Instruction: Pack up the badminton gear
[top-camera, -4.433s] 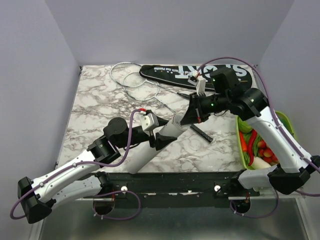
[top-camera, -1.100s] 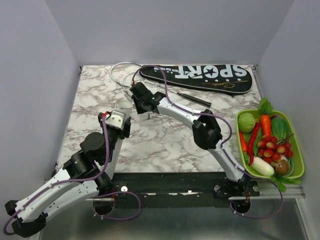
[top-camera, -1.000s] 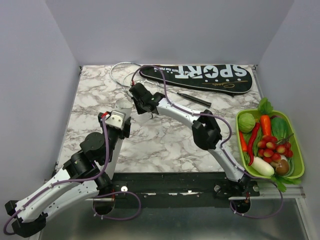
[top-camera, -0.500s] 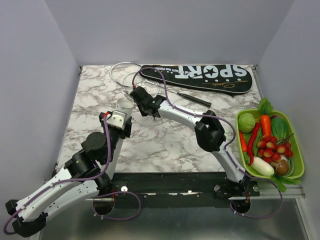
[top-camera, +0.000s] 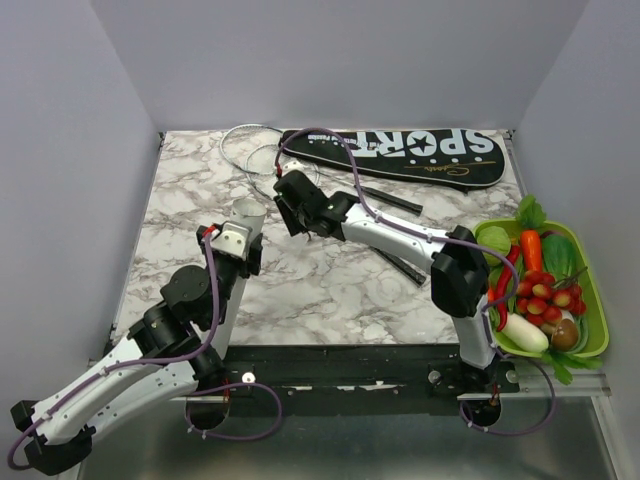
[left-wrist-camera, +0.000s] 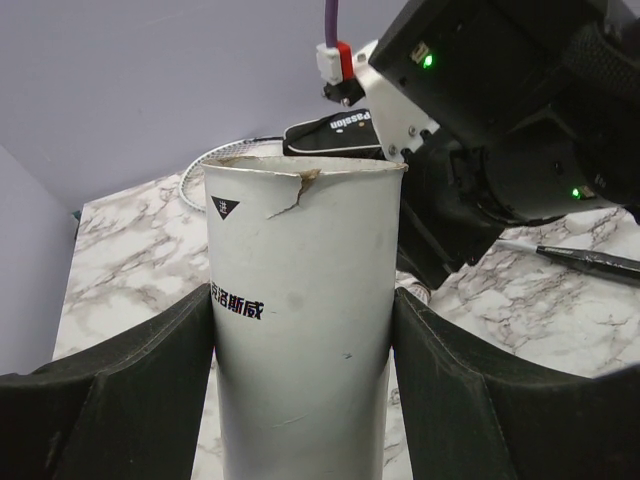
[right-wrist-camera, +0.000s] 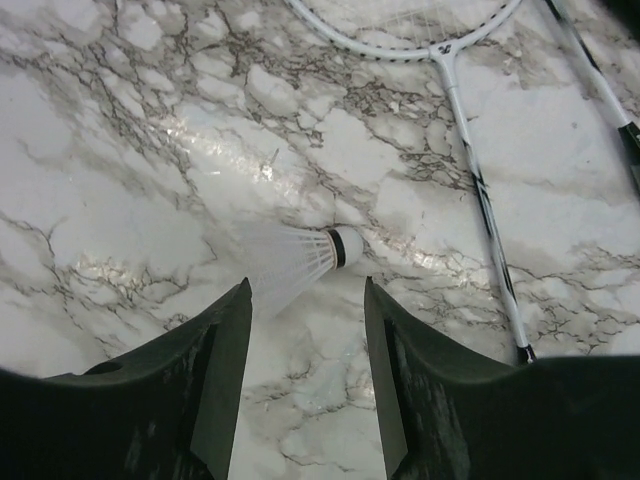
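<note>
Top external view: two rackets (top-camera: 255, 150) lie with their pale hoops overlapping near the far left corner of the tabletop (top-camera: 190, 200). One black handle (top-camera: 392, 200) rests just in front of the single black bag (top-camera: 400, 150); the other handle (top-camera: 405, 266) lies nearer the middle. The bag runs along the far edge, lettered SPORT. One green tray (top-camera: 604, 325) of vegetables sits at the right edge. The left gripper (top-camera: 244, 218) holds one white tube (top-camera: 248, 207) upright. The right gripper (top-camera: 292, 210) hangs just beside it, over the racket shafts; its jaws cannot be read here.

Left wrist view: this alone shows the tube's torn rim and printed characters. Both fingers (left-wrist-camera: 150, 380) press its sides. The right arm's wrist stands just behind it.

Right wrist view: only here does one white shuttlecock (right-wrist-camera: 300, 258) appear. It lies on the marble just past the fingers (right-wrist-camera: 215, 380), in line with their gap and touching neither. The jaws stand part open with nothing between them. Both racket shafts run to its right, one hoop beyond it.
</note>
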